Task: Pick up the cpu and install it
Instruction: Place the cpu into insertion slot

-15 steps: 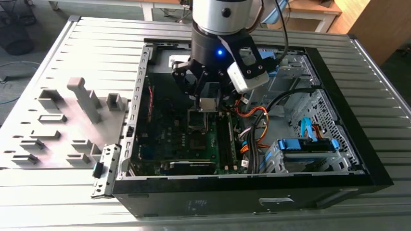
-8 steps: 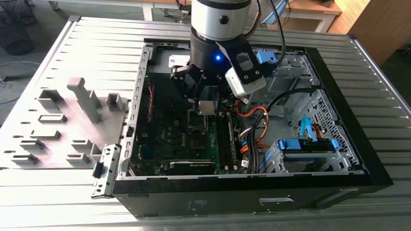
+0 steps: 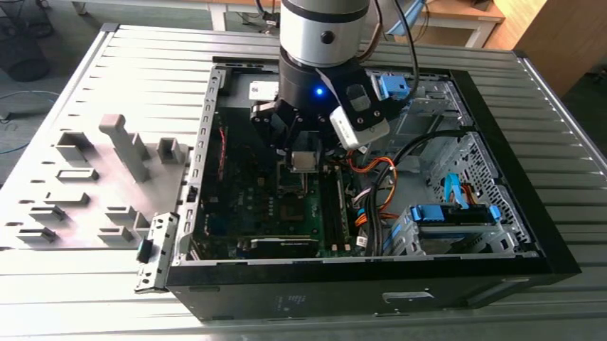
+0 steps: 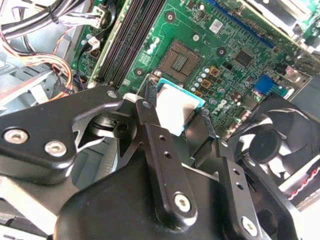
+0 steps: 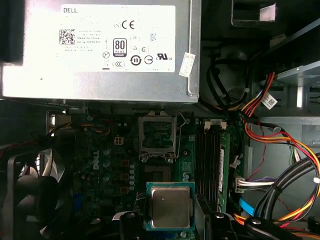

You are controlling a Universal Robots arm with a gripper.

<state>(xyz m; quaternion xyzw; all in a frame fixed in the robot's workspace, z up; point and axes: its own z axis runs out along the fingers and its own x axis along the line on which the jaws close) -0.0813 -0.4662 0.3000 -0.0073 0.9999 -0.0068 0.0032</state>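
Note:
My gripper (image 5: pixel 172 222) is shut on the cpu (image 5: pixel 170 206), a small square chip with a silver-grey metal top and a green rim. Black fingers (image 4: pixel 148 120) clamp two opposite edges of the cpu (image 4: pixel 176 107). It hangs level above the green motherboard (image 4: pixel 235 30), just off the empty socket (image 4: pixel 180 61). In the first wrist view the socket (image 5: pixel 157 172) lies beside the chip, with its metal frame (image 5: pixel 156 134) beyond. In the exterior view the gripper (image 3: pixel 303 153) holds the cpu (image 3: pixel 303 162) over the middle of the open computer case (image 3: pixel 517 192).
A big grey power supply with a white label (image 5: pixel 100 50) sits close to the socket. A black fan (image 4: pixel 272 142), memory slots (image 5: pixel 210 160) and bundled cables (image 5: pixel 280 145) crowd the board. Grey fixtures (image 3: pixel 104 177) stand on the table at the exterior view's left.

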